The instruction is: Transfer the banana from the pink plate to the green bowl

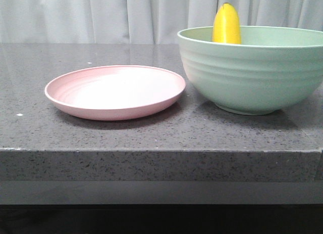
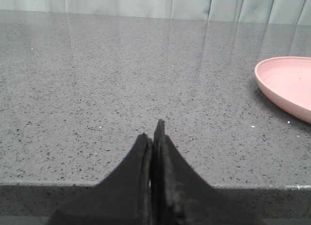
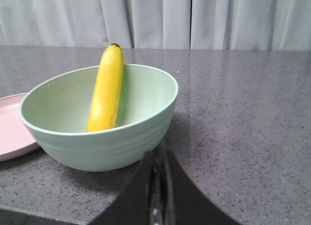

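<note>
1. Green bowl [image 1: 252, 72] stands on the grey speckled table [image 1: 151, 128]; taken as the landmark for all that follows.
2. Banana [image 1: 226, 26] is inside the green bowl, propped steeply upright. Its lower end is down in the basin, its upper part leans on the bowl's inner wall, and its dark tip pokes above the rim. The right wrist view confirms this: banana [image 3: 106, 91] slants up against the wall of the bowl [image 3: 102, 137].
3. Nothing else shows inside the bowl where its interior is visible.
4. Pink plate [image 1: 116, 91] sits on the table just beside the green bowl, on the robot's left of it. The rims look very close in the front view; cannot tell whether they touch. Plate surface is bare.
5. Right gripper [image 3: 158, 159] is well above the table, near the bowl's outer wall but outside it. Fingers pressed together, holding nothing.
6. Left gripper [image 2: 153, 137] is on the far side of the pink plate [image 2: 286, 84] from the bowl, well apart from the bowl, low over the table's edge. Fingers closed against each other, nothing between them.
7. A pale curtain [image 1: 101, 16] hangs behind the bowl and table.
</note>
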`<state>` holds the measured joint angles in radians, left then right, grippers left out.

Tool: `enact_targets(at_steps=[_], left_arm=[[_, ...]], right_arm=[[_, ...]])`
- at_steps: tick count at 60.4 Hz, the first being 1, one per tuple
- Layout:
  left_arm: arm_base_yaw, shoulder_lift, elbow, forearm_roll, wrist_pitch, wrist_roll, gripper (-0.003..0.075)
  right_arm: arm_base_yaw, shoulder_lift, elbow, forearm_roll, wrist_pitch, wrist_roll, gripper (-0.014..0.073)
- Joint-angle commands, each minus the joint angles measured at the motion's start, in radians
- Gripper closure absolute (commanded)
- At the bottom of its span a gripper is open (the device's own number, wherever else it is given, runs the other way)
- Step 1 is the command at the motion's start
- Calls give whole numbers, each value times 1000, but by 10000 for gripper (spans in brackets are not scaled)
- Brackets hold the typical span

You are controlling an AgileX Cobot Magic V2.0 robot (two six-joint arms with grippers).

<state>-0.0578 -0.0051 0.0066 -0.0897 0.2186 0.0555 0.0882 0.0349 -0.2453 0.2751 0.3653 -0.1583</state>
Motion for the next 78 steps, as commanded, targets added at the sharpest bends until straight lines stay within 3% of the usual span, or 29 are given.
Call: enact_targets(at_steps=[1,16,78], left_arm=[[1,-19,3,-10,-80,-2,741],[1,-19,3,-10,-80,-2,741],[1,-19,3,-10,-80,-2,741]], right_arm=[[-6,-16,53,6,-169,14,654],[-6,-69,277,5,-267,48,654],[-6,-69,273,-6,-237,48,654]])
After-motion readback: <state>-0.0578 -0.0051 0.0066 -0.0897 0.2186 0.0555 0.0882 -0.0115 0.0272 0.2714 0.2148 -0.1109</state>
